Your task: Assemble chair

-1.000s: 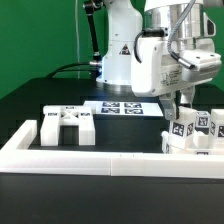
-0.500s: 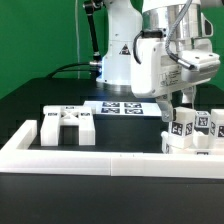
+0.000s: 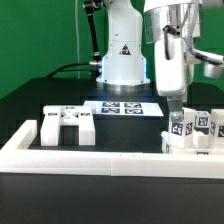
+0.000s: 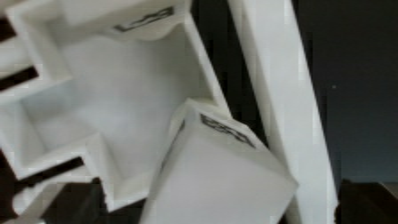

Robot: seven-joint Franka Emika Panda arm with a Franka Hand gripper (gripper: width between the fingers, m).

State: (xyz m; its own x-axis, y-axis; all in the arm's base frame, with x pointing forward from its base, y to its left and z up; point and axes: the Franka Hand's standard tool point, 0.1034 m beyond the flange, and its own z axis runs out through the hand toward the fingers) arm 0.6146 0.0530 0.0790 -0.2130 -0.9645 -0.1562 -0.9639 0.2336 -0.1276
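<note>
A cluster of white tagged chair pieces (image 3: 193,133) stands upright at the exterior view's right, against the border wall. My gripper (image 3: 178,106) hangs straight down just above its left post. In the wrist view a white tagged post (image 4: 222,165) fills the space between my jaws, next to a wide white slab (image 4: 116,110). The fingers show only as dark blurs at the frame's lower corners, wide apart, so my gripper (image 4: 217,208) is open around the post without pinching it. Another white bracket-like chair piece (image 3: 66,126) lies at the exterior view's left.
A long low white border wall (image 3: 90,158) runs across the table and turns back at the left. The marker board (image 3: 122,107) lies flat behind the parts, in front of the arm's base (image 3: 120,62). A green backdrop closes the rear.
My jaws have gone from partly closed to wide open, letting go of the post in the right cluster. The wrist has turned and now stands as an upright column above that cluster.
</note>
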